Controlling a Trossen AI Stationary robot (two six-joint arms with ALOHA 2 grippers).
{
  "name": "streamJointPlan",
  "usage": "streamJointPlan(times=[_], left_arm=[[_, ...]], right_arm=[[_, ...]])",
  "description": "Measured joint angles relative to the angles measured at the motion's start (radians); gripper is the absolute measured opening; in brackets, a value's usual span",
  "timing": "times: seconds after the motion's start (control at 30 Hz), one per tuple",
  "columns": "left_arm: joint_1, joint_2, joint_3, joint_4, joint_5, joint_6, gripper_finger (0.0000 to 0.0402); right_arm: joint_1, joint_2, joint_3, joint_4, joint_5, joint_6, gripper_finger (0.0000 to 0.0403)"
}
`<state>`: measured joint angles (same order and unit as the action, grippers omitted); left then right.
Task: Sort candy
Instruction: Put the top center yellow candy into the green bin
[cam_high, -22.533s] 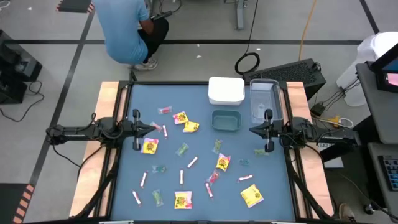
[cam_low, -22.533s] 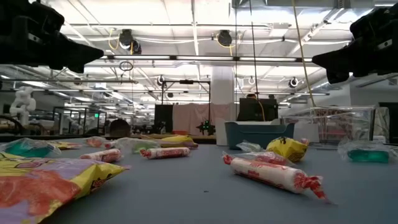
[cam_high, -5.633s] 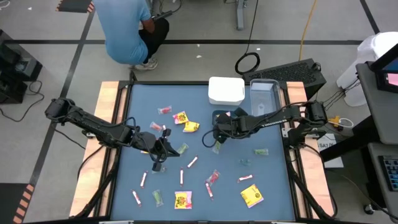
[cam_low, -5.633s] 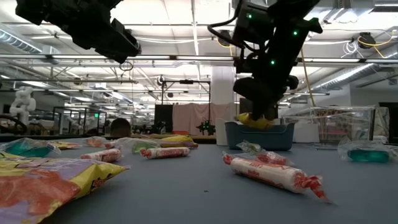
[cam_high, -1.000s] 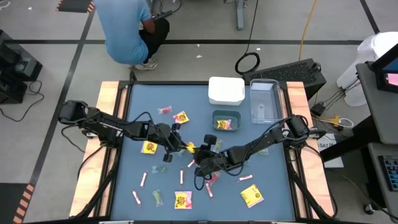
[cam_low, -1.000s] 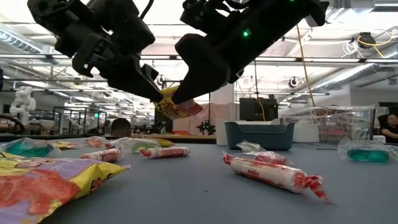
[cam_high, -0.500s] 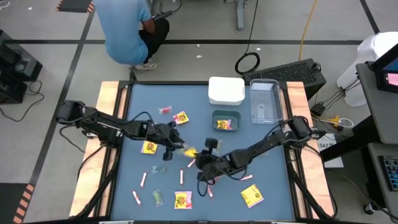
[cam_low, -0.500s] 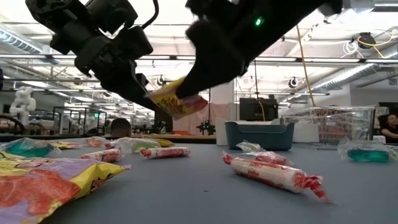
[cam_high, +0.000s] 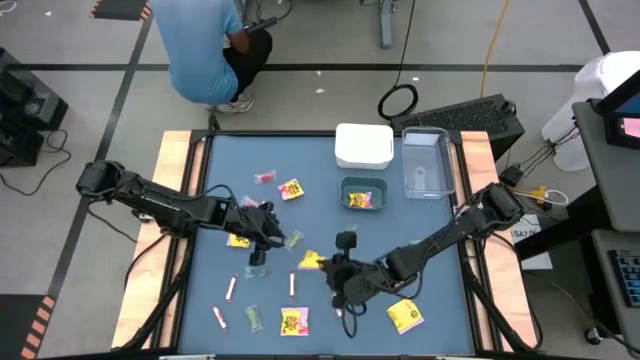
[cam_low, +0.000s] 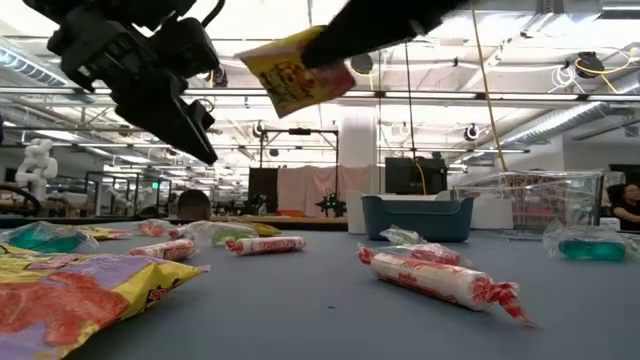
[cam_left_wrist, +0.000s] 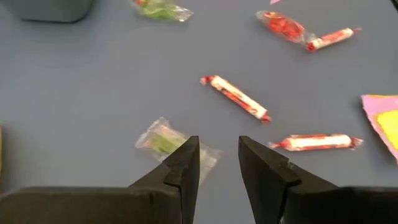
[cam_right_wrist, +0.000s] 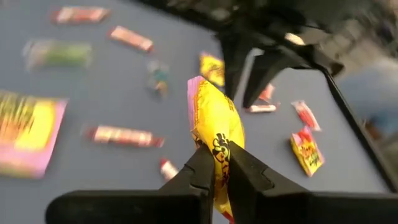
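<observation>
The right gripper has its jaws pinching a yellow packet, held up in the air over the middle of the bench. The packet is yellow w/ red print & a pink edge, crinkly & thin, so it looks floppy & could slip. The left gripper sits just beside it, jaws spread a bit w/ nothing between them; a green clear-wrapped piece lies on the bench right under those jaws. I think the step now is to carry the packet to the teal tub, which is a good way off from the right jaws & already has one yellow packet inside. To do it well: keep the pinch tight, lift high enough to clear the other sweets, go slow so the packet doesn't flap loose, & let go only when it hangs right over the tub, not its rim. The left arm should stay out of the way, since both arms are close together here. Lots of candy is left on the bench: pink-white sticks, red pieces, more yellow packets near the right jaws. The white box & clear box sit past the tub. So sorting is only a little way along, I'd say.
</observation>
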<state>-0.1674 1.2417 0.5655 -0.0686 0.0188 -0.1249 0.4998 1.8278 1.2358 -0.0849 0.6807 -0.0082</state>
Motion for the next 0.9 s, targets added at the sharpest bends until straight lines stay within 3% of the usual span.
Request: streamJointPlan(times=[0.13,0.43,0.67,0.77,0.9], left_arm=[[-0.02,0.001,0.0,0.0,-0.001,0.007,0.0116],[-0.025,0.001,0.0,0.0,-0.031,0.009,0.0116],[-0.024,0.001,0.0,0.0,-0.032,0.009,0.0116],[-0.024,0.001,0.0,0.0,-0.032,0.009,0.0116],[-0.024,0.001,0.0,0.0,-0.032,0.007,0.0116]], right_arm=[[0.03,0.004,0.0,-0.068,-0.003,-0.108,0.0022],[0.046,0.005,0.0,-0.092,0.003,-0.098,0.0022],[0.034,0.005,0.0,-0.072,0.012,0.094,0.0022],[0.026,0.005,0.0,-0.076,0.072,0.207,0.0022],[0.009,0.005,0.0,-0.077,0.183,0.472,0.0022]])
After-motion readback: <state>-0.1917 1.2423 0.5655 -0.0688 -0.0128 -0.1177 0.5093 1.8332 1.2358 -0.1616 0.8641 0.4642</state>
